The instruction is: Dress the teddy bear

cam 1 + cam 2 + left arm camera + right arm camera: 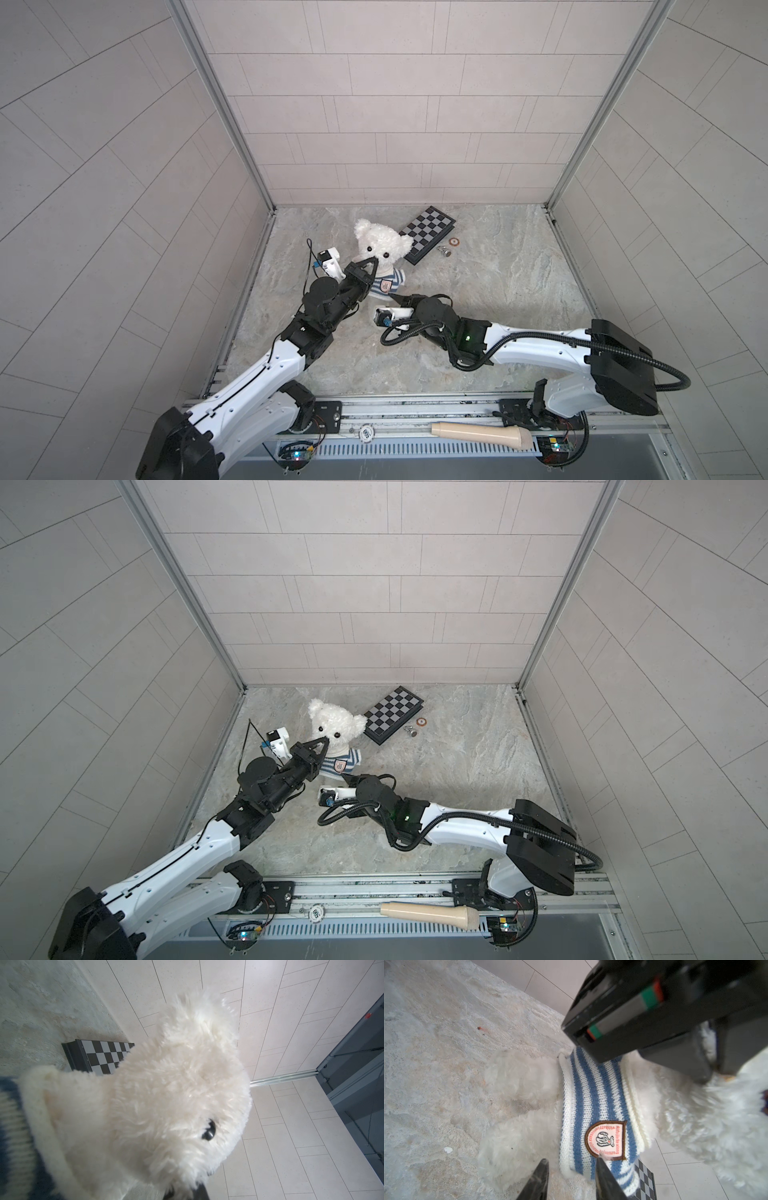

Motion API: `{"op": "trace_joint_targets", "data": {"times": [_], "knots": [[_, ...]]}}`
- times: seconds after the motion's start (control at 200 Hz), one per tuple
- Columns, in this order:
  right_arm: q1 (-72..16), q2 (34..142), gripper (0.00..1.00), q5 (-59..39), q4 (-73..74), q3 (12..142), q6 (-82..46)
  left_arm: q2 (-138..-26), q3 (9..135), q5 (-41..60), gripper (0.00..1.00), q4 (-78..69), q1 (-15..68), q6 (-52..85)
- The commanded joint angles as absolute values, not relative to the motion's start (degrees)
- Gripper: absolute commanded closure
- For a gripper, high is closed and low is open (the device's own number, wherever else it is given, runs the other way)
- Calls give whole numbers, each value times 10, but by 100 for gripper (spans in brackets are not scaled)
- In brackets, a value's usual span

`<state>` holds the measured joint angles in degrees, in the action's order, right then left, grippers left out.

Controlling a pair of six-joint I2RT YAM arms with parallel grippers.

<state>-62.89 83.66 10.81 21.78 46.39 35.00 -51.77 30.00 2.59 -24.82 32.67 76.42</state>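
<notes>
The left hand point(371, 261), closed on muzzle fur, is propping the teddy bear point(380, 241) upright on the desk point(478, 291), while the right hand point(571, 1162), jaws apart, is straddling the striped shirt point(593, 1095) at its hem, likely to tug it down.

Fluffy white teddy bear point(380, 243), sitting upright, wearing striped shirt point(390, 279)

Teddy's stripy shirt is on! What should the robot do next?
Probably close the right gripper on the striped shirt's hem and tug it toward the teddy bear's legs: its open jaws straddle that hem, and the shut left gripper is at the bear's chin.
</notes>
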Motion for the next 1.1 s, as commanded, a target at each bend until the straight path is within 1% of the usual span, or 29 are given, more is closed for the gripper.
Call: {"op": "trace_joint_targets", "data": {"times": [0.0, 0.145, 0.31, 0.526, 0.736, 0.941, 1.031, 1.096], "knots": [[-633, 841, 61, 117, 251, 469, 378, -502, 325, 6, 100, -257, 331, 779], [-634, 860, 61, 120, 278, 464, 390, -504, 322, 2, 100, -270, 332, 804], [-634, 886, 61, 158, 309, 471, 401, -509, 318, 0, 100, -279, 335, 830], [-635, 908, 62, 175, 345, 466, 430, -509, 312, -6, 100, -290, 336, 854], [-635, 932, 68, 236, 398, 467, 453, -515, 303, -3, 100, -305, 337, 882], [-638, 955, 69, 255, 409, 471, 486, -518, 294, -3, 100, -328, 337, 901], [-642, 974, 70, 286, 435, 472, 512, -521, 293, 0, 100, -337, 338, 907], [-645, 991, 72, 312, 476, 470, 533, -522, 293, 2, 100, -340, 338, 911]]}}
